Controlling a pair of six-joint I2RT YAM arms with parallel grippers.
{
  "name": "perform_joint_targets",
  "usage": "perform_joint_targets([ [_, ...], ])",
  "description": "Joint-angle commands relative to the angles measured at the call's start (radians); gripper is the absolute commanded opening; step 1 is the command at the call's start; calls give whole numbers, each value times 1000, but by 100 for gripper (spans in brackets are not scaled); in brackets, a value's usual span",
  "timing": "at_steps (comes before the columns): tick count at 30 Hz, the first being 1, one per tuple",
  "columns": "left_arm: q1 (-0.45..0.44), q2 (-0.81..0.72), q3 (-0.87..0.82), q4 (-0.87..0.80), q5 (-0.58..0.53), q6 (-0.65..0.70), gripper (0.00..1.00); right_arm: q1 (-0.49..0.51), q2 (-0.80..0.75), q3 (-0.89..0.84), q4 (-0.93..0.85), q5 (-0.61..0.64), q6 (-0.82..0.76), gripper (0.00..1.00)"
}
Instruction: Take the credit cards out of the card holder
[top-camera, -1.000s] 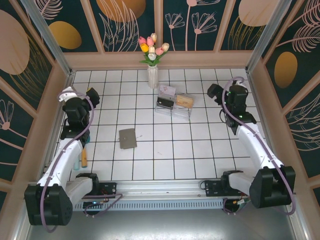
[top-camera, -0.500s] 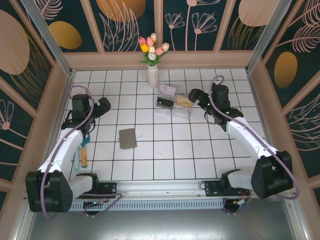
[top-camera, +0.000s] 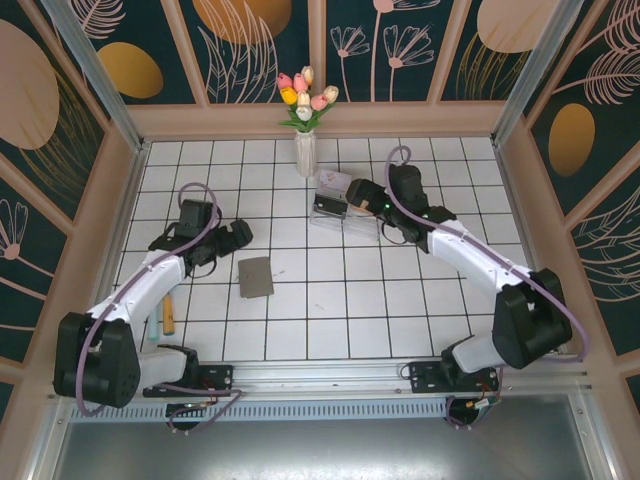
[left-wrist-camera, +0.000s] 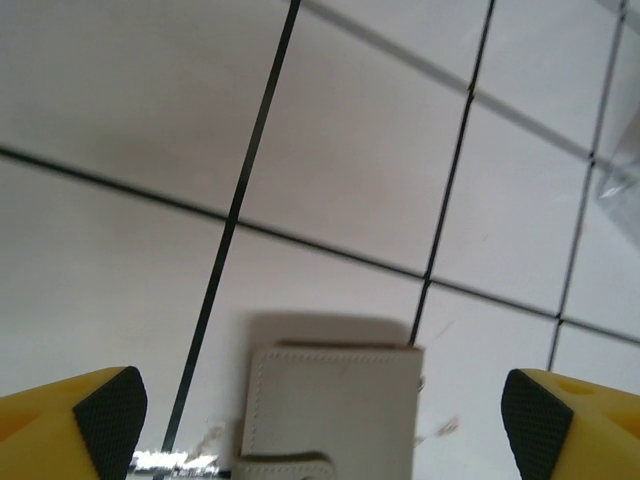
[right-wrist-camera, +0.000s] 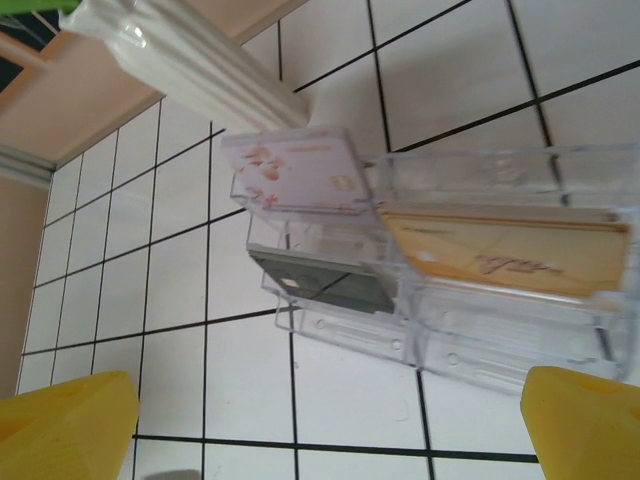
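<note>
Card holder lies flat on the tiled bench; left gripper hovers spread beside it, right gripper spread by the clear tray.

**Layout of the worktop**

The card holder is laid flat on the worktop, left of centre and apart from everything else. A tray is set behind it and to its right, just before a vase that stands at the middle of the back edge. The credit cards are held in separate compartments of the tray: one at the back left, one in front of that, and one to the right. The left pincer is placed just behind and left of the card holder, not touching it. The right pincer is placed at the tray's right side. Two stick-shaped things are laid side by side near the left edge, beside the left arm.
</note>
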Motion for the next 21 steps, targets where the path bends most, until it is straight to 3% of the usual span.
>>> perform_joint_targets([
  [1,-30,19,-35,40,31,-57,90,27,30,43,-1,-8,15,99],
  [6,-58,58,-59,32,-2,-70,85,53,57,57,4,-25,26,99],
  [8,-64,76,-70,54,17,-72,85,59,64,56,9,-29,28,99],
  [11,-79,109,-62,74,39,-70,75,62,75,62,9,-38,31,99],
  [21,-174,192,-18,158,72,-107,67,67,84,64,-1,-33,43,99],
])
